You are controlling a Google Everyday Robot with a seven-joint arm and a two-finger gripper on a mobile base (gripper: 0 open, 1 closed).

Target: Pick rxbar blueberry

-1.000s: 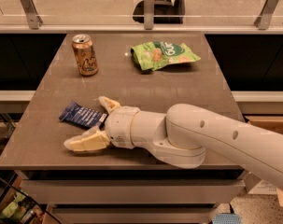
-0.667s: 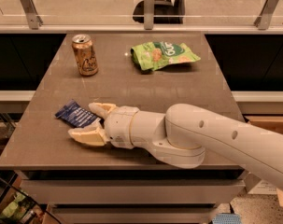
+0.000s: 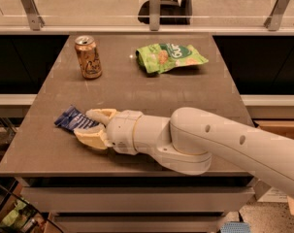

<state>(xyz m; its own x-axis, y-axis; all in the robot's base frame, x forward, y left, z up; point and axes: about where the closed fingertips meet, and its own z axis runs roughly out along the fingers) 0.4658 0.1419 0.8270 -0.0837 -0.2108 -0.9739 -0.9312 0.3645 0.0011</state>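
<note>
The rxbar blueberry, a small dark-blue wrapper with white lettering, lies flat near the table's front left. My gripper reaches in from the right at table height. Its two cream fingers sit on either side of the bar's right end and are closed in on it. The bar's left end sticks out beyond the fingertips. The bar still rests on the table top.
A gold drink can stands at the back left. A green snack bag lies at the back middle. The grey table has its left edge close to the bar. A glass railing runs behind the table.
The fingers have closed from a wide spread to the bar's width. The bar has shifted a little to the left.
</note>
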